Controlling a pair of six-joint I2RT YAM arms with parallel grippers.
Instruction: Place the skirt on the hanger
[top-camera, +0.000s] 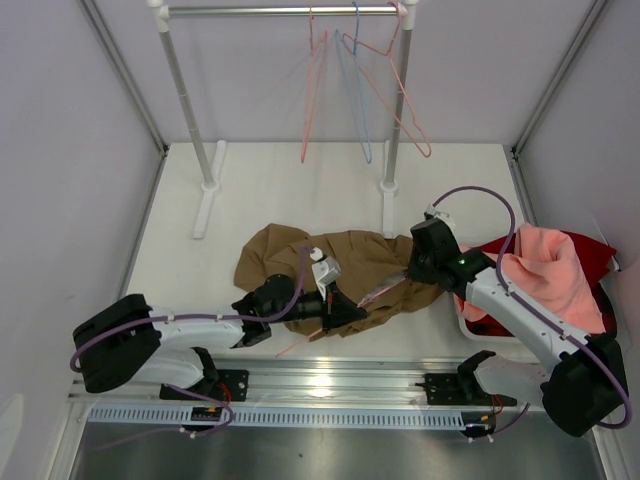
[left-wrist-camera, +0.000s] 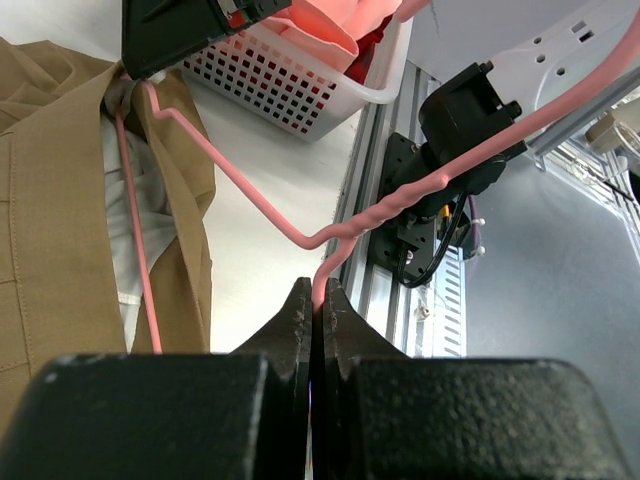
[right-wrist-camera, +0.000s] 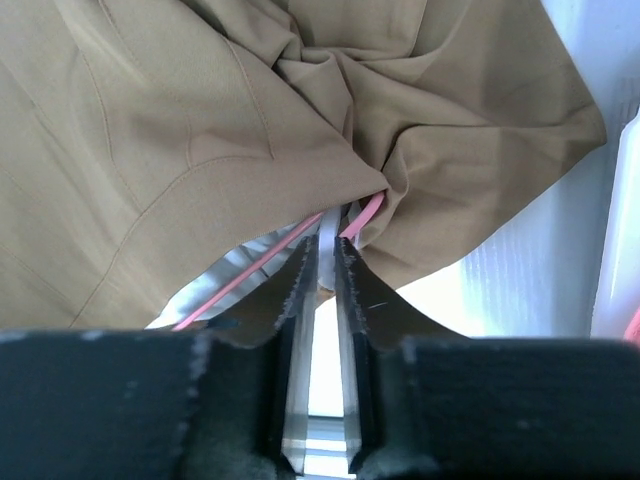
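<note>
My left gripper (left-wrist-camera: 318, 292) was pressed together on the wire beside the twisted neck of the thin salmon-pink wire hanger (left-wrist-camera: 395, 205), with the wire coming straight up out of the fingertips. The hook curved off to the right toward the table's edge rail.

From the neck, one hanger arm ran up to its corner and the other ran down into my left fingertips. The bottom bar lay inside the tan-brown pleated cloth skirt, over the pale grey lining (left-wrist-camera: 125, 235).

My right gripper (right-wrist-camera: 328, 250) was nearly closed, with only a thin slit between the jaws. It pinched a bunched fold of the skirt and lining right at that hanger corner. The pink wire passed the fingertips there; I could not tell if it was caught in the pinch too.

The skirt lay crumpled on the white table (top-camera: 280, 190), mid-table between both arms, with the hanger partly inside it.

A white perforated plastic basket (left-wrist-camera: 290, 85) sat just right of the skirt. It held a salmon-pink cloth (top-camera: 545, 265) and a dark red cloth (top-camera: 590, 250).

A metal rack (top-camera: 260, 10) stood at the far end. More pink wire hangers (top-camera: 312, 100) and a light blue wire hanger (top-camera: 358, 110) hung on it.
</note>
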